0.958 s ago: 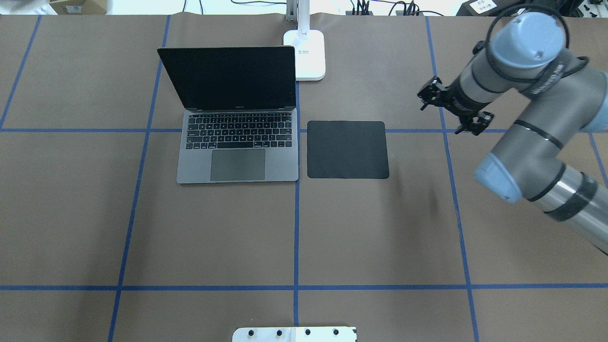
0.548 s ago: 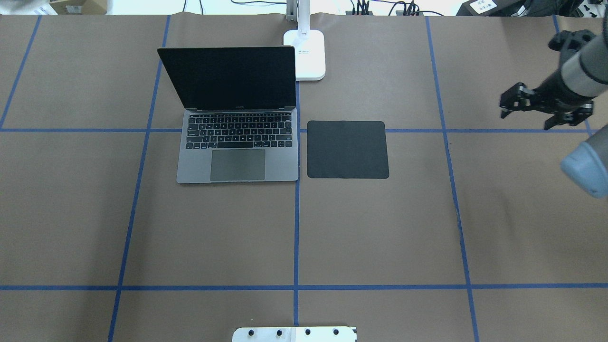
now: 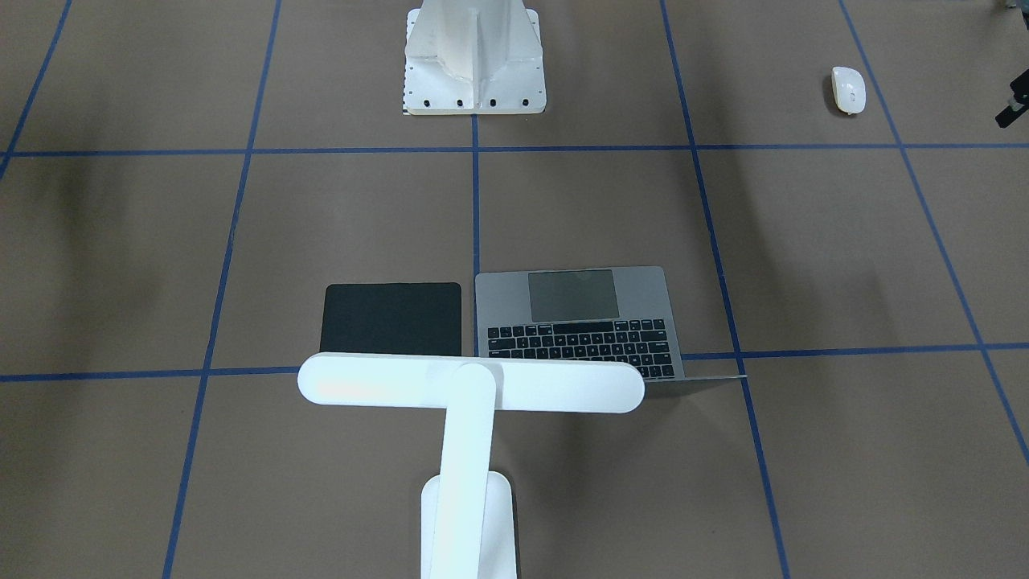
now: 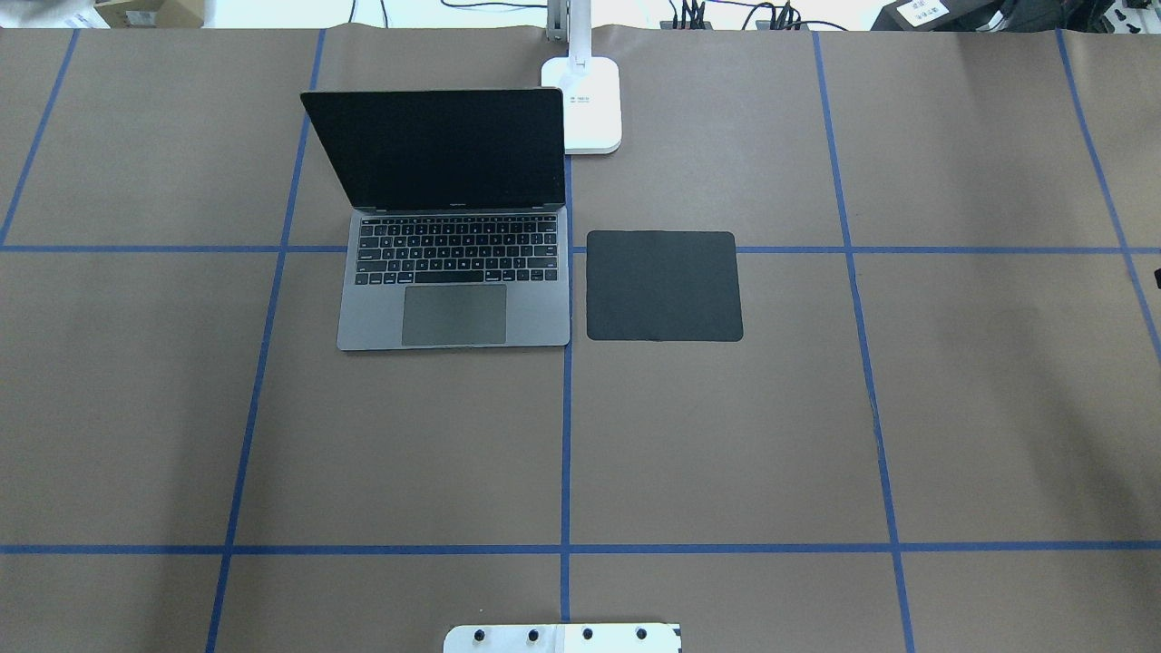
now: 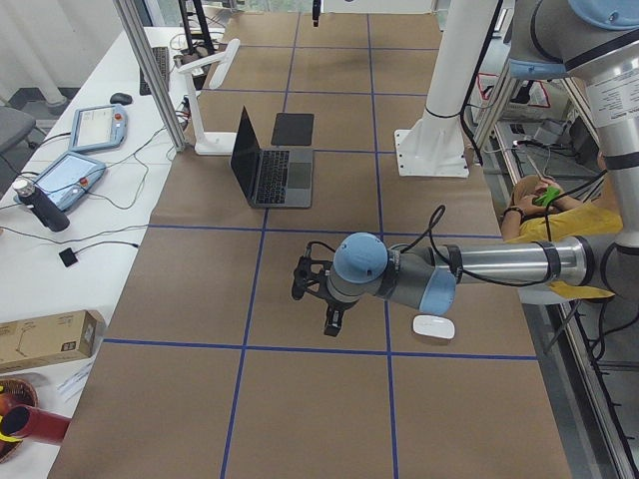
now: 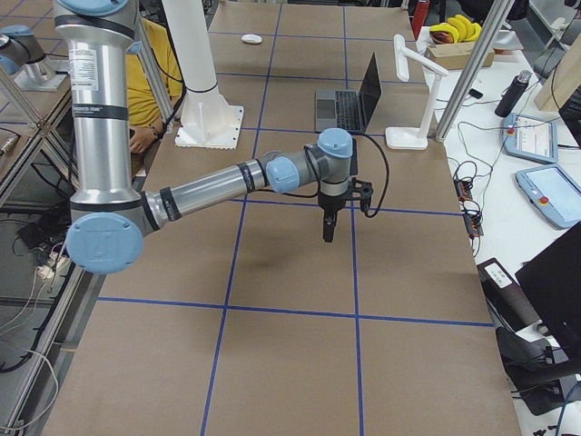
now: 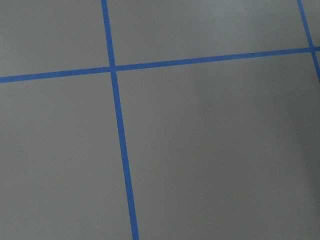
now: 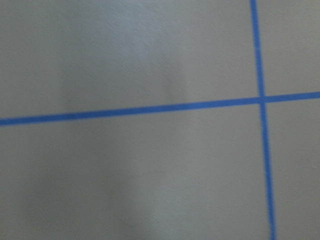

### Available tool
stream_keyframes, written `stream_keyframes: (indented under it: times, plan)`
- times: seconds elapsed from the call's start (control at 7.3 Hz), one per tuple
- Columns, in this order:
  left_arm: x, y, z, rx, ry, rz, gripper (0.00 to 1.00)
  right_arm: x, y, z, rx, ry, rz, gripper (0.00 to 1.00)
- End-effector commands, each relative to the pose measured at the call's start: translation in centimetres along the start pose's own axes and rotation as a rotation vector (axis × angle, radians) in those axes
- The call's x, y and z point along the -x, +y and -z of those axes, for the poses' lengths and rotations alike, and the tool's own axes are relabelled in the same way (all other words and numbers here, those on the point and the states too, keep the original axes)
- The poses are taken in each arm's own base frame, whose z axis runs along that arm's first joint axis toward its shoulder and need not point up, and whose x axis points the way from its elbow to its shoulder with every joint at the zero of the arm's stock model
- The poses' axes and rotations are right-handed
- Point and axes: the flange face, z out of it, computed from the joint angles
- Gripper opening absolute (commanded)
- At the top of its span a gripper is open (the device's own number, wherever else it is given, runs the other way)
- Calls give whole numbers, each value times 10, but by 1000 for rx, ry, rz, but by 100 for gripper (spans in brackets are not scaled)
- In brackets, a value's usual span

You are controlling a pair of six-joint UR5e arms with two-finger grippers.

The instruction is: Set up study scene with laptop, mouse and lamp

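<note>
The table (image 4: 726, 435) is seen from above, behind the robot, in the overhead view and steeply from the opposite side in the front-facing view; the laptop (image 4: 453, 299) and black pad (image 4: 664, 286) are shared. It is viewed lengthwise from each end. Close-up, blue tape lines (image 7: 120, 150) are shown by the wrist cameras.

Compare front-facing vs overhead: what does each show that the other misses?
Front-facing only: the mouse, on the robot's side and well away from the rest, and the lamp's bar head. Overhead only: the laptop's dark screen face. Both: the laptop's keyboard and trackpad, the black pad beside it, the lamp's base, and the white pedestal.
</note>
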Motion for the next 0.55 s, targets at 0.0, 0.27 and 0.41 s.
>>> stream_keyframes:
  times: [0.0, 0.27, 0.41]
  plan:
    - [-19, 56, -37, 54, -93, 0, 100, -25, 15, -1, 14, -17, -6, 100]
    - [-26, 107, -44, 90, -66, 23, 100, -29, 20, -4, 23, -15, -14, 100]
    - [-35, 109, -55, 101, -86, 32, 100, -30, 21, -4, 23, -15, -14, 100]
